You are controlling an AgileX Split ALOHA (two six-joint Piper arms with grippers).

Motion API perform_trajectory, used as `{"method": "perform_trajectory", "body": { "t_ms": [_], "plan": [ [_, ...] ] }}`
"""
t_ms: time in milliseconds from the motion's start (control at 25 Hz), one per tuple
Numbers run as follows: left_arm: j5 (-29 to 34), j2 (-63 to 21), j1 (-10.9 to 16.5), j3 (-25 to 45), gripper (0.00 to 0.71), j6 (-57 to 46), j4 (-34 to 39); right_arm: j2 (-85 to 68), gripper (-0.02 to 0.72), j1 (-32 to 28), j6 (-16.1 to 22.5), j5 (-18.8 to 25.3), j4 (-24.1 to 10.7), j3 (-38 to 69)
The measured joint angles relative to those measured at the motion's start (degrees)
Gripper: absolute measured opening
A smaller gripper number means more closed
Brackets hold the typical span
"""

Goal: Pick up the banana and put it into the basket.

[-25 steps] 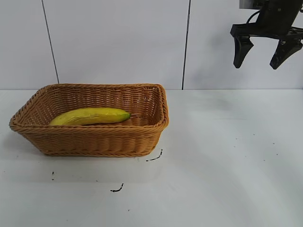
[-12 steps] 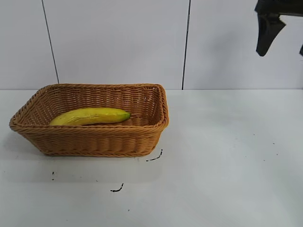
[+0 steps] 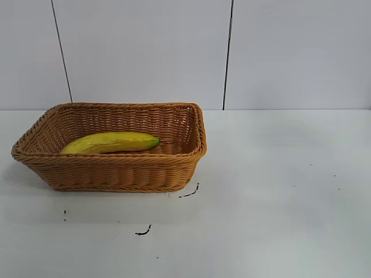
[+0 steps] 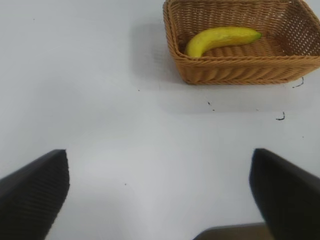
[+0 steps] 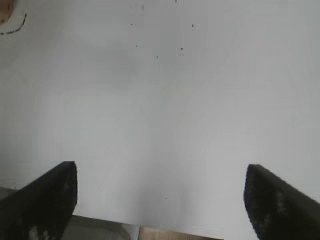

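Observation:
The yellow banana (image 3: pixel 110 142) lies inside the light-brown wicker basket (image 3: pixel 116 171) at the table's left. Both also show in the left wrist view, the banana (image 4: pixel 222 39) resting in the basket (image 4: pixel 240 70). Neither arm shows in the exterior view. My left gripper (image 4: pixel 160 190) is open and empty over bare white table, well away from the basket. My right gripper (image 5: pixel 161 197) is open and empty over bare table near the table's edge. A sliver of the basket (image 5: pixel 5 12) shows at the corner of the right wrist view.
Small black marks (image 3: pixel 188 192) dot the white table in front of the basket. A white panelled wall (image 3: pixel 228 52) stands behind the table. A brown surface (image 5: pixel 170 234) shows beyond the table edge in the right wrist view.
My right gripper rose from the upper right of the exterior view and left it. The banana and basket have not moved.

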Motion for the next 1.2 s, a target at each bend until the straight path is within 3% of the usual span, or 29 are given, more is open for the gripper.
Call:
{"method": "perform_trajectory", "body": {
  "t_ms": [320,840,1200],
  "plan": [
    [0.0,0.0,0.0,0.0,0.695,0.0,-0.05,-20.81,0.645,0.0,0.0,-3.52,-0.16,14.91],
    [0.0,0.0,0.0,0.0,0.695,0.0,-0.05,-40.99,0.645,0.0,0.05,-4.61,-0.16,15.23],
    [0.0,0.0,0.0,0.0,0.695,0.0,-0.05,-41.59,0.645,0.0,0.05,-4.63,-0.05,15.23]
  ]
}}
